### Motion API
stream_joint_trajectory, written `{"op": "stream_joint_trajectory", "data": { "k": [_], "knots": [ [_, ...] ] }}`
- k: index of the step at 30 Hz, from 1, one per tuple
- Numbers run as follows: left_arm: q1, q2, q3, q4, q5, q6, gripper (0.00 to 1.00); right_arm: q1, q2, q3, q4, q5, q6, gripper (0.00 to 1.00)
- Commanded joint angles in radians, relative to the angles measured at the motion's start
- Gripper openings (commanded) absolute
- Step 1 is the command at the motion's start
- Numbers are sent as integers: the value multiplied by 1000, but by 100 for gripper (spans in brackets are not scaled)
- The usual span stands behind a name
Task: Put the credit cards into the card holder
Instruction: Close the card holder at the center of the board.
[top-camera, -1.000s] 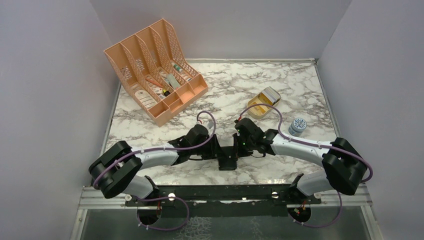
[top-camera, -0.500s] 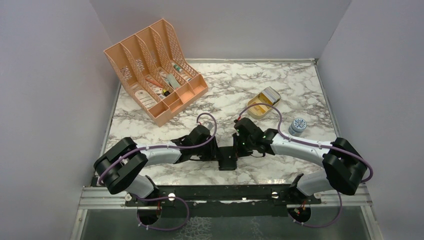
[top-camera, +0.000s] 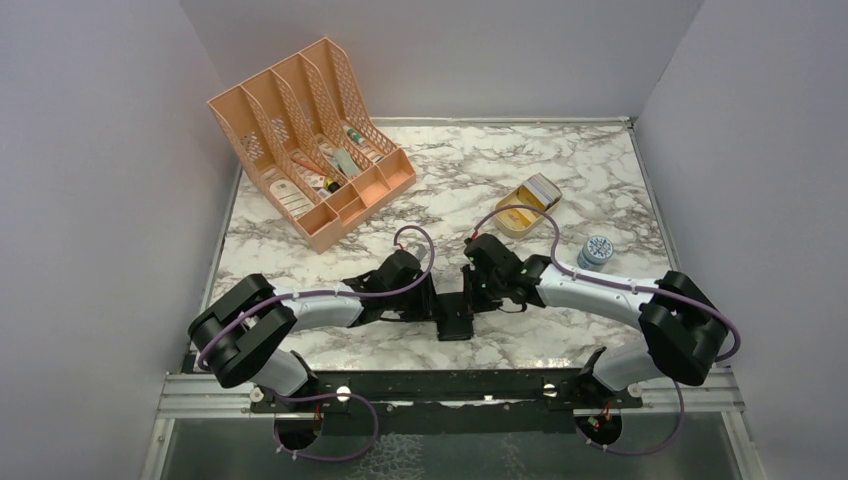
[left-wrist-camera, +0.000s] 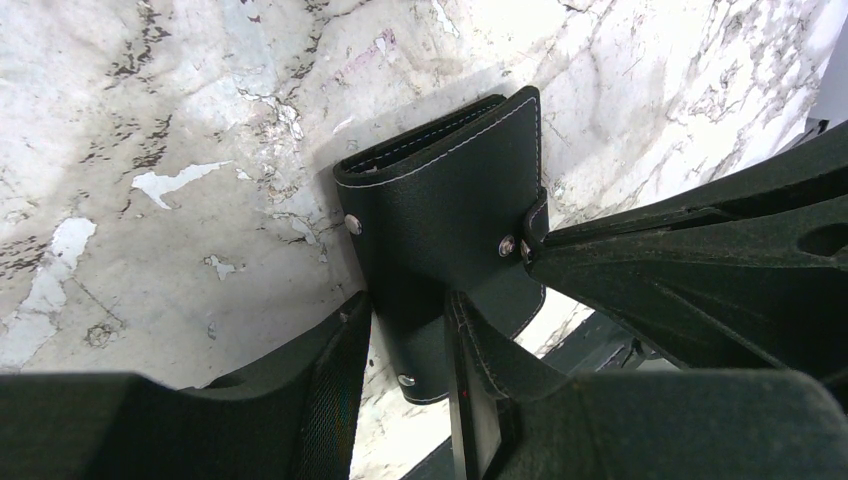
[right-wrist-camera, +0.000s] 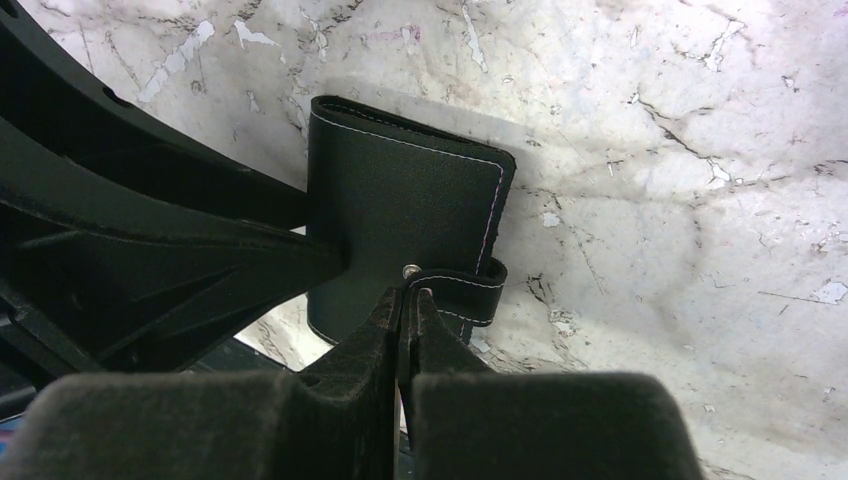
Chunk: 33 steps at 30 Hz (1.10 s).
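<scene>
The black card holder (top-camera: 455, 318) lies on the marble near the front edge, between my two grippers. In the left wrist view, the card holder (left-wrist-camera: 440, 200) is folded, and my left gripper (left-wrist-camera: 408, 305) has its jaws part open around the case's near end. A stitched flap lies against the right finger. In the right wrist view, my right gripper (right-wrist-camera: 407, 295) is shut on the snap tab (right-wrist-camera: 470, 290) of the card holder (right-wrist-camera: 400, 210). No credit card shows clearly. A pale rectangular piece (top-camera: 543, 187) rests at the far end of the gold tin.
The peach desk organiser (top-camera: 310, 150) stands at the back left with small items in it. The gold oval tin (top-camera: 520, 215) lies right of centre. A small round blue-grey lid (top-camera: 597, 252) sits near the right wall. Grey walls enclose the marble top (top-camera: 440, 180).
The left arm's elbow has shifted slightly to the right. The right wrist has edged a little to the left and away. The card holder has stayed in place.
</scene>
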Motion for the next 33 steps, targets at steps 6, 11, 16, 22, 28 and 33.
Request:
{"op": "stream_joint_trajectory", "data": {
  "k": [6, 11, 16, 22, 28, 33],
  "knots": [
    [2, 5, -2, 25, 12, 17, 36, 18, 16, 31, 3, 11, -10, 1],
    [1, 6, -5, 37, 19, 14, 35, 20, 29, 32, 6, 14, -11, 1],
    [2, 3, -8, 38, 19, 14, 35, 21, 34, 28, 13, 12, -10, 1],
    [1, 7, -12, 46, 20, 13, 35, 22, 35, 32, 20, 7, -7, 1],
    [1, 16, -10, 53, 25, 13, 35, 22, 36, 42, 12, 10, -7, 1],
    [2, 13, -10, 49, 27, 14, 35, 23, 11, 50, -5, 33, -7, 1]
  ]
}}
